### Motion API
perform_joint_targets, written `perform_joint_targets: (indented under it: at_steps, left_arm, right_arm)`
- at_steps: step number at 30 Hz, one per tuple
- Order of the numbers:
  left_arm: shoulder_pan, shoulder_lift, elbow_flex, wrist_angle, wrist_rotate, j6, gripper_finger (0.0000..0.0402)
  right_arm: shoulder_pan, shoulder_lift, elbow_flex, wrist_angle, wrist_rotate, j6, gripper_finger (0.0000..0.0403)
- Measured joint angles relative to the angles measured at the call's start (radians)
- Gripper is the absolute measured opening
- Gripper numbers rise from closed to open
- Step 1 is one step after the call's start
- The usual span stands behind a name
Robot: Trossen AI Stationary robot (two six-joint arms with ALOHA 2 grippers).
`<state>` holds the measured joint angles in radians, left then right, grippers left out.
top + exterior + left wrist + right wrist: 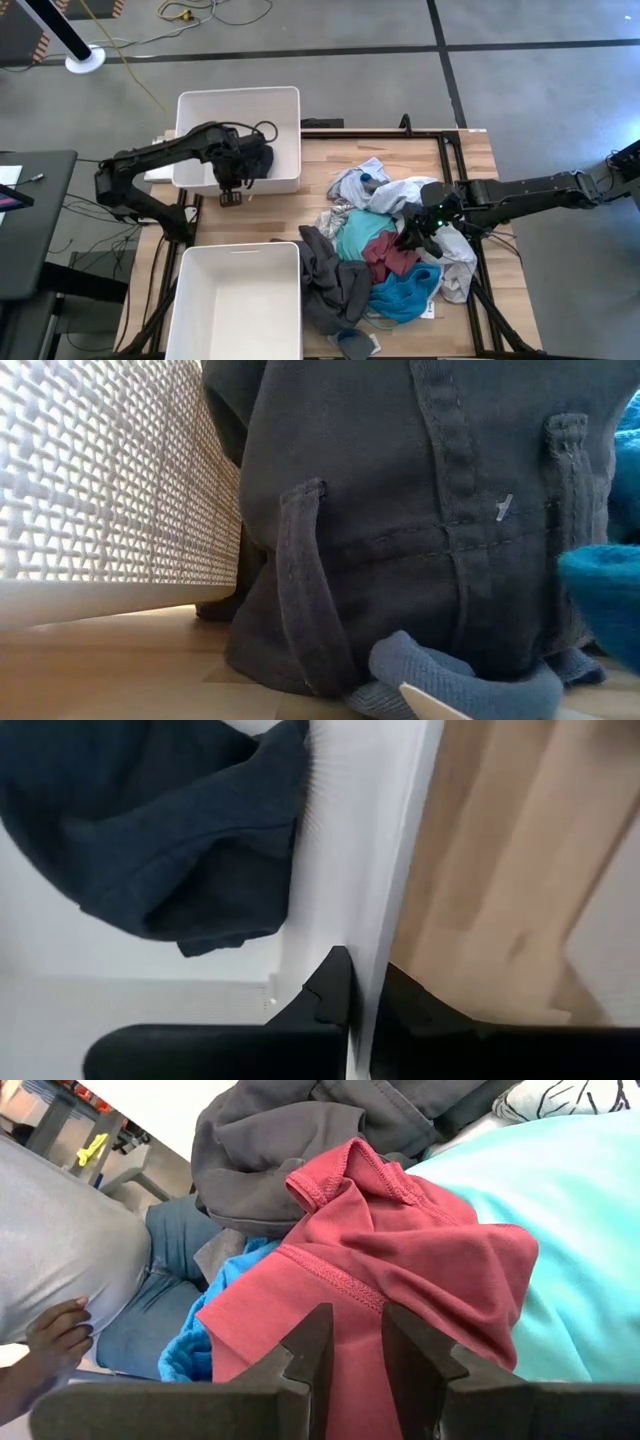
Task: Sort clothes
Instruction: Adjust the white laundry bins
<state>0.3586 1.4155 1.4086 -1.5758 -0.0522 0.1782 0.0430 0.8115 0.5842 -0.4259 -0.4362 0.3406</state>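
We see the clothes [385,255] heaped on the wooden worktop [470,165], at about 4 o'clock from its middle in the high view. In the heap a maroon garment [388,254] lies at the centre, a teal one [352,235] just beside it at 10 o'clock, a bright blue one [408,293] at 5 o'clock, dark grey trousers [333,280] at 8 o'clock and pale pieces [372,186] at 12 o'clock. One navy garment [259,158] lies apart from the heap, inside the far white bin [283,103] at 10 o'clock on the worktop. A second white bin [236,300] stands at 7 o'clock, touching the grey trousers.

Our right gripper [413,235] sits low over the heap; its wrist view shows the fingers [304,1348] slightly apart, resting on the maroon garment [400,1270], with no fabric clearly pinched between them. Our left gripper [231,192] hangs at the near wall of the far bin, and its wrist view shows the fingers [330,988] drawn together across the thin white wall [360,870], the navy garment [160,820] just beyond. A person's hand [45,1345] shows past the heap in the right wrist view.
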Motion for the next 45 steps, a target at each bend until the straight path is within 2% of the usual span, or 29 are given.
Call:
perform_joint_targets:
  at_steps: [19,28,34,45]
  left_arm:
    - [-0.151,0.0,0.0,0.001,0.264,-0.099,0.0001]
    - [-0.192,0.001,-0.002,0.006,0.277,-0.142,0.0031]
    - [-0.206,0.003,0.005,0.005,0.277,-0.173,0.0037]
    - [-0.209,0.005,0.148,0.008,0.272,-0.22,0.0038]
  right_arm:
    - [0.0,0.0,0.0,0.0,0.0,0.0,0.0107]
    - [0.0,0.0,0.0,0.0,0.0,0.0,0.0107]
    - [0.0,0.0,0.0,0.0,0.0,0.0,0.0107]
    - [0.0,0.0,0.0,0.0,0.0,0.0,0.0107]
